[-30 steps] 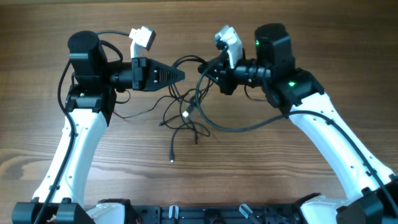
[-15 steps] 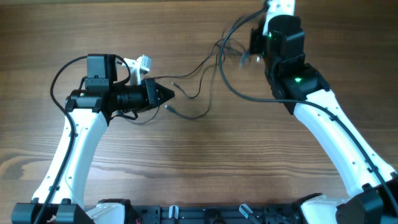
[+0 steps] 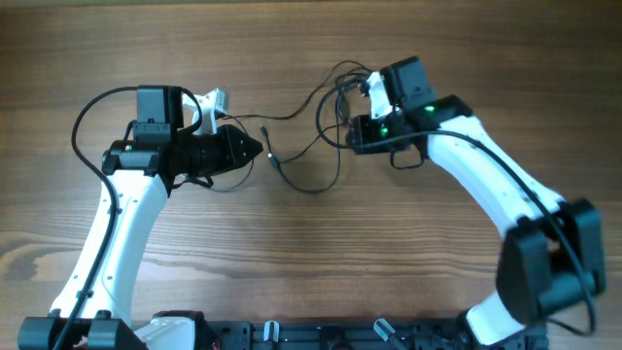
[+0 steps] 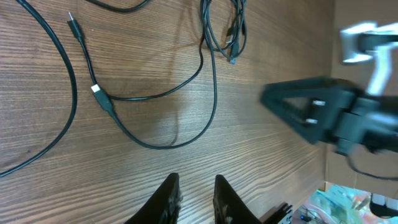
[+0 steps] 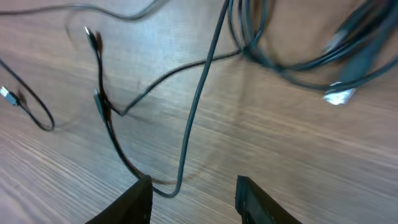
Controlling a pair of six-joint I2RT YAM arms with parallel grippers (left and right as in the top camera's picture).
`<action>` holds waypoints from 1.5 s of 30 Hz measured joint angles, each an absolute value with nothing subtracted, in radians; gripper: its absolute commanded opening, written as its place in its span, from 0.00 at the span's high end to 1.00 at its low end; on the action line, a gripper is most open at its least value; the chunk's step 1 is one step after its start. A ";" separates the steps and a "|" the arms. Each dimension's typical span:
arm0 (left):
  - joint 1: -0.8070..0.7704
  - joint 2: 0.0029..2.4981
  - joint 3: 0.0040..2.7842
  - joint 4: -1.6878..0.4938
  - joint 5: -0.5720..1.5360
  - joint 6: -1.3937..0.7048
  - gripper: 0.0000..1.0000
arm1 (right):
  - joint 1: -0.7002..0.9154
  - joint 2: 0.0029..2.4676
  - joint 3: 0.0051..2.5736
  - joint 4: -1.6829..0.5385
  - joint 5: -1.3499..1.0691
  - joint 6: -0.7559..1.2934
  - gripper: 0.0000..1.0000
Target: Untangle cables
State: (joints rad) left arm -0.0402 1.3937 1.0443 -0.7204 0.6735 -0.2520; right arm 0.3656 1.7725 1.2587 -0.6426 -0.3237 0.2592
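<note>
The cables (image 3: pixel 313 188) lie loose on the wooden table between my two arms, thin black wires with small plug ends. In the left wrist view one wire curves in a loop (image 4: pixel 163 142) ahead of the left gripper (image 4: pixel 194 180), whose jaws stand a little apart with nothing between them. A small bundle (image 4: pixel 228 32) lies farther off. The right gripper (image 5: pixel 193 180) is partly open just above the table, and a wire's bend (image 5: pixel 176 188) lies on the wood by its left finger. In the overhead view the left gripper (image 3: pixel 259 149) points right and the right gripper (image 3: pixel 352 136) sits over the tangle's right end.
The right arm's dark wedge-shaped gripper (image 4: pixel 311 112) shows in the left wrist view. The table's edge (image 4: pixel 325 168) runs close by at the right of that view, with clutter beyond it. Thick black arm cables (image 3: pixel 97 112) loop beside the left arm.
Both grippers have opened and the wires now rest on the table. The right arm has swung from the far edge back toward the middle. The left arm has moved down.
</note>
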 measured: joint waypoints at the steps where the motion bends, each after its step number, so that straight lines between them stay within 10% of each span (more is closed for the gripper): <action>1: -0.040 1.394 1.044 -0.724 0.673 -0.252 0.80 | 0.366 1.805 1.259 -0.622 -0.339 0.266 0.55; 6: -0.040 1.394 1.044 -0.744 0.670 -0.252 0.80 | 0.366 1.965 1.257 -0.471 -0.448 0.284 0.64; 8: -0.040 1.394 1.044 -0.754 0.669 -0.252 0.80 | 0.366 2.000 1.255 -0.393 -0.462 0.306 0.95; 16: -0.040 1.394 1.044 -0.757 0.666 -0.268 0.72 | 0.361 1.979 1.253 -0.366 -0.970 0.107 0.95; 26: -0.053 1.394 1.044 -0.609 0.684 -0.302 0.43 | 0.402 1.287 1.359 -0.117 -1.115 0.118 0.96; 31: -0.150 1.394 1.044 -0.506 0.688 -0.326 0.51 | 0.402 1.319 1.348 -0.094 -1.143 0.154 0.96; 45: -0.162 1.396 1.040 -0.194 0.895 -0.496 0.21 | 0.400 1.319 1.343 0.034 -1.275 0.315 0.96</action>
State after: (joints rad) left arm -0.1619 1.3960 1.0401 -0.1936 0.8951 -0.4965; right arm 0.4004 1.3186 1.3430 0.0341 -1.2751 0.3149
